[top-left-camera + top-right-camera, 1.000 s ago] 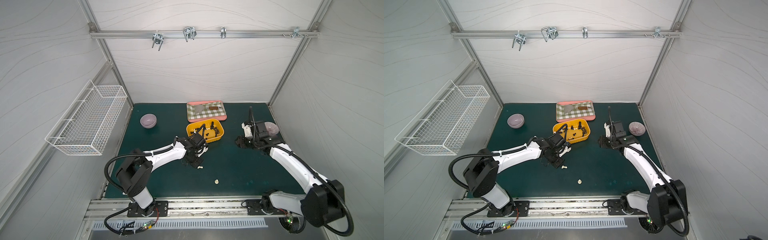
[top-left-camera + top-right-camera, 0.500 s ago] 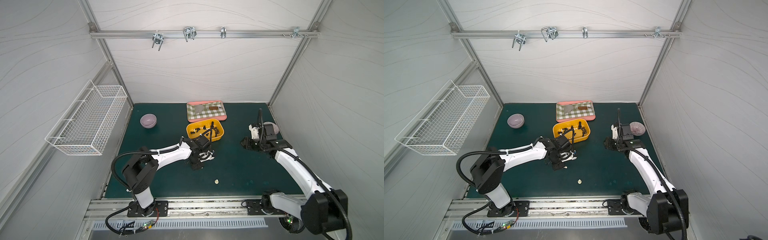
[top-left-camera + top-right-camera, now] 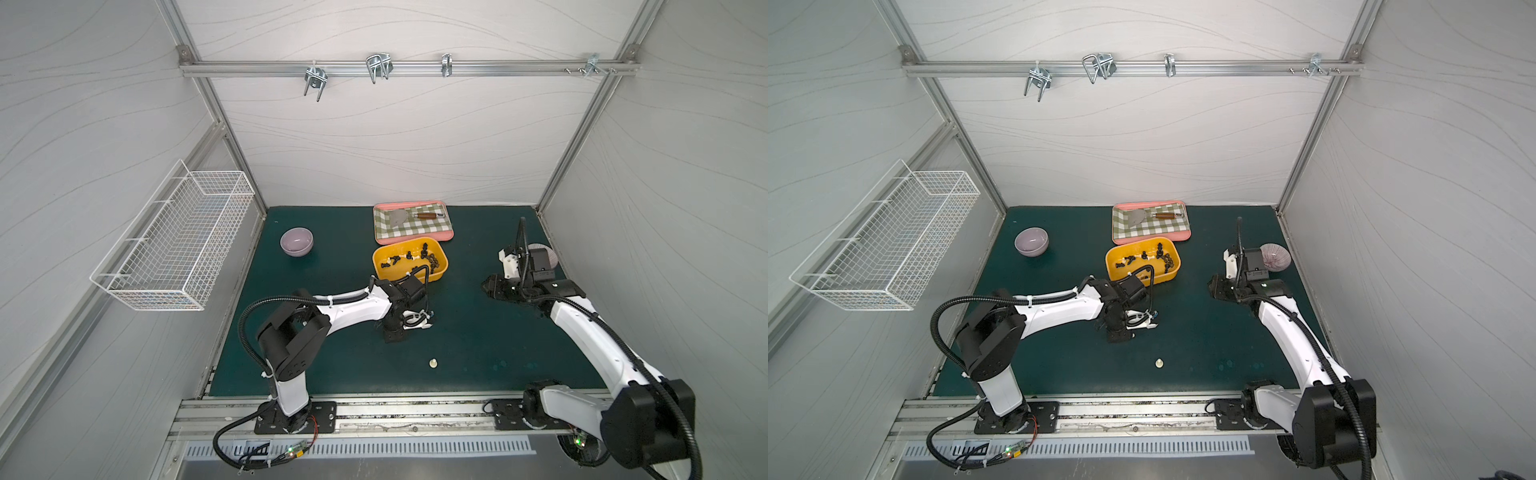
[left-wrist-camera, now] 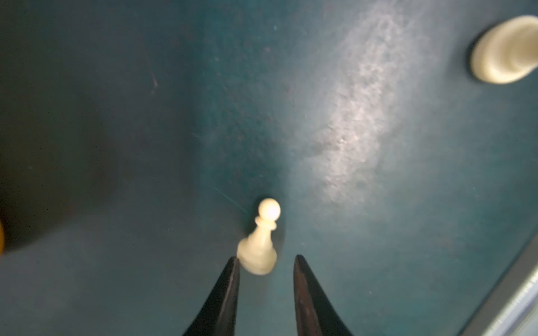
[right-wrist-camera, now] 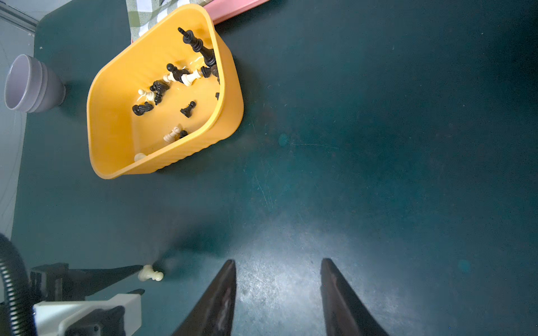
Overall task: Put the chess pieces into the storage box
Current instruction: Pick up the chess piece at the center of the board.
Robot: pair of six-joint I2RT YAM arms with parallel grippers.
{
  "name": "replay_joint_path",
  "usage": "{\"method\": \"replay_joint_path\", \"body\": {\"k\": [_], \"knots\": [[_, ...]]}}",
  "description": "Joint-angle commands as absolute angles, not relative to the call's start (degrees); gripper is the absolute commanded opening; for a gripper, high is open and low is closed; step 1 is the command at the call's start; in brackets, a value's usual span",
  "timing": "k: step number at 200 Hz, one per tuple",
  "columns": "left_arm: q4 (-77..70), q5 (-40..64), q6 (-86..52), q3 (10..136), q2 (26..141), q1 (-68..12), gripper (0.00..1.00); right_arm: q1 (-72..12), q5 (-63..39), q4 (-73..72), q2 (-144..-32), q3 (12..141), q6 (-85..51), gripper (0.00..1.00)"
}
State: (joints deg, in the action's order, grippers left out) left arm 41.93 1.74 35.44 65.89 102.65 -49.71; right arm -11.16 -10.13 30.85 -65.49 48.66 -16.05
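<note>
The yellow storage box stands mid-table and holds several black and cream chess pieces. A cream pawn lies on the green mat just past my left gripper's tips, its base against one finger. The left gripper is open, low over the mat in front of the box. Another cream piece lies nearer the front edge. My right gripper is open with nothing between its fingers, right of the box.
A pink tray with checked cloth and a spatula sits behind the box. A purple bowl stands back left, and a striped bowl lies behind the right wrist. A white wire basket hangs on the left wall.
My left gripper has shifted a little to the right in front of the box, close by the cream pawn. The right arm has drawn back a little to the right.
</note>
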Motion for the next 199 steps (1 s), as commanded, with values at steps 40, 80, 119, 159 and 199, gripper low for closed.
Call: {"method": "replay_joint_path", "body": {"k": [40, 80, 119, 159, 199], "knots": [[39.1, -0.8, 38.0, 67.1, 104.3, -50.0, 0.33, -10.5, -11.2, 30.5, -64.9, 48.4, -15.4, 0.49], [39.1, -0.2, 38.0, 67.1, 105.1, -50.1, 0.32, -10.4, -11.1, 30.5, -64.9, 48.3, -15.4, 0.49], [40.2, -1.3, 38.4, 67.5, 106.6, -50.6, 0.29, -10.3, -11.1, 30.5, -64.7, 48.2, -15.4, 0.49], [40.7, -1.3, 37.7, 68.2, 107.6, -51.1, 0.23, -10.2, -11.1, 30.7, -64.4, 48.1, -15.5, 0.49], [41.0, -2.4, 36.0, 68.8, 106.7, -51.2, 0.18, -10.1, -11.4, 30.8, -64.2, 48.0, -15.4, 0.49]]}}
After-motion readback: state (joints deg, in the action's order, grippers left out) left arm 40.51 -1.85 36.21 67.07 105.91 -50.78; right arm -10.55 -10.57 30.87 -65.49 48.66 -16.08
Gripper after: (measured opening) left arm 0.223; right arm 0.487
